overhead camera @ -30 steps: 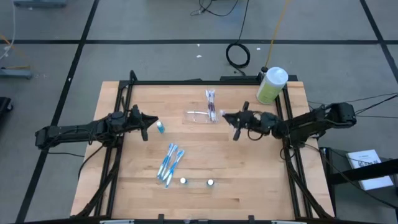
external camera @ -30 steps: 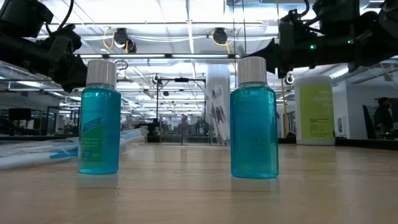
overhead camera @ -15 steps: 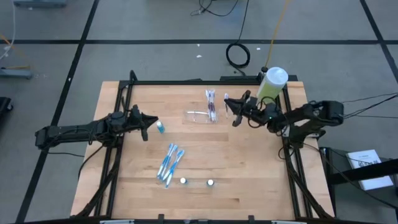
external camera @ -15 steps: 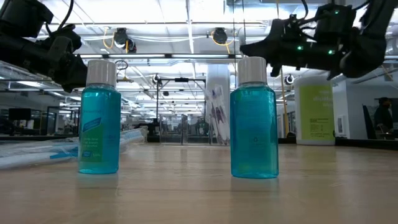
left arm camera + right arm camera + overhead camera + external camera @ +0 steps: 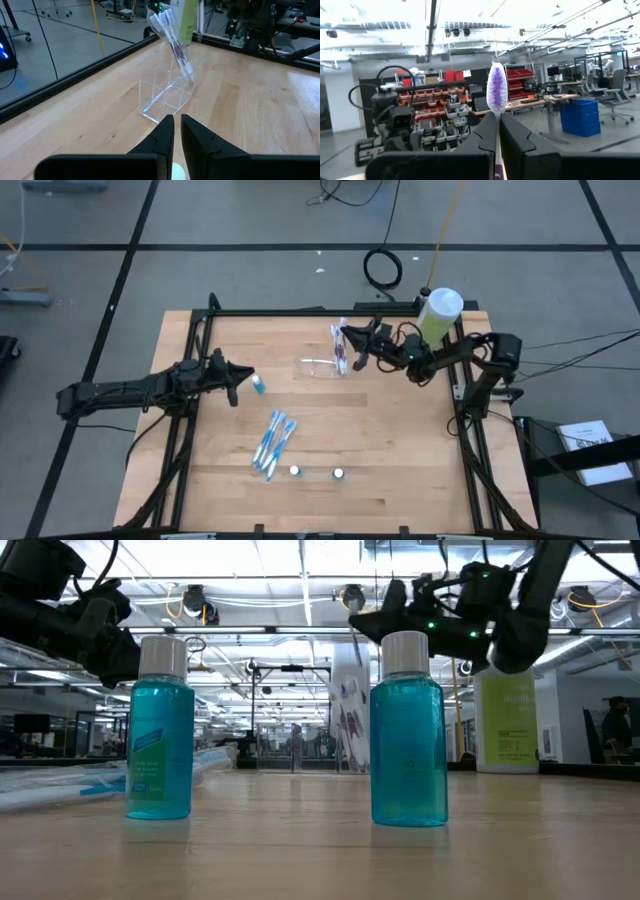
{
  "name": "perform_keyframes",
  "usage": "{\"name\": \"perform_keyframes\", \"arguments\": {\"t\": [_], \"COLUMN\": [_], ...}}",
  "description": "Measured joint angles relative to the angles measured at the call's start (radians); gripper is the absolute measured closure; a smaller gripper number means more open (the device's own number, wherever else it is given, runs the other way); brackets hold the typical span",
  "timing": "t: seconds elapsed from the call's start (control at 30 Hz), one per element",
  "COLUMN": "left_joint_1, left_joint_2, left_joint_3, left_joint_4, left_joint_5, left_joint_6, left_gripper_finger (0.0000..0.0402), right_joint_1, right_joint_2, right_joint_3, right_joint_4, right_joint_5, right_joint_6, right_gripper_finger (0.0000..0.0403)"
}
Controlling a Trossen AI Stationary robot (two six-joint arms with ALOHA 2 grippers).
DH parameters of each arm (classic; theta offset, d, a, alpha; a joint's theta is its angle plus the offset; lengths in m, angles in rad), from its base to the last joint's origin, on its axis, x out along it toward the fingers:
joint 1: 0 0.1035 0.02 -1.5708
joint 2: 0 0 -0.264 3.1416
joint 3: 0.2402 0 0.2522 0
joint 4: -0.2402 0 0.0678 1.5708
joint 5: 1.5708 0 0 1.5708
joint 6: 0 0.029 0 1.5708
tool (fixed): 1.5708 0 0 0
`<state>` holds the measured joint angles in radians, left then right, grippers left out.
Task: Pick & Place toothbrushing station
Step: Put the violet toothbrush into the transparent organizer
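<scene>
From above, the right arm stretches from three o'clock toward the table's twelve o'clock edge, its gripper (image 5: pixel 352 340) beside the tray (image 5: pixel 322 366). The left arm lies level at nine o'clock, its gripper (image 5: pixel 238 380) near a small bottle (image 5: pixel 258 385).

Left wrist view: fingers (image 5: pixel 162 137) nearly pressed together, apparently holding nothing; tray ahead with toothbrushes (image 5: pixel 172 40) leaning in it.

Right wrist view: fingers (image 5: pixel 485 137) pinch a purple toothbrush (image 5: pixel 496 92), bristles upward.
</scene>
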<state>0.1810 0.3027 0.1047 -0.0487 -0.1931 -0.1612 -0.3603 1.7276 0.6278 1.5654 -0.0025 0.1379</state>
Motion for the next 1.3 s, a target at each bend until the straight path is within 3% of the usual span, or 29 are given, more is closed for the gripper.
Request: {"name": "perform_keyframes", "arguments": {"t": [0.5, 1.3], "left_joint_1": [0.0, 0.0], "left_joint_2": [0.0, 0.0], "left_joint_3": [0.0, 0.0], "left_joint_4": [0.0, 0.0], "left_joint_5": [0.0, 0.0], "left_joint_6": [0.0, 0.0], "left_gripper_finger": [0.0364, 0.0364], "right_joint_1": [0.0, 0.002], "right_joint_2": [0.182, 0.183], "right_joint_3": [0.088, 0.087], "right_joint_4": [0.001, -0.119], "right_joint_5": [0.059, 0.058], "right_joint_6": [0.105, 0.078], "right_gripper_finger": [0.0403, 0.0403]}}
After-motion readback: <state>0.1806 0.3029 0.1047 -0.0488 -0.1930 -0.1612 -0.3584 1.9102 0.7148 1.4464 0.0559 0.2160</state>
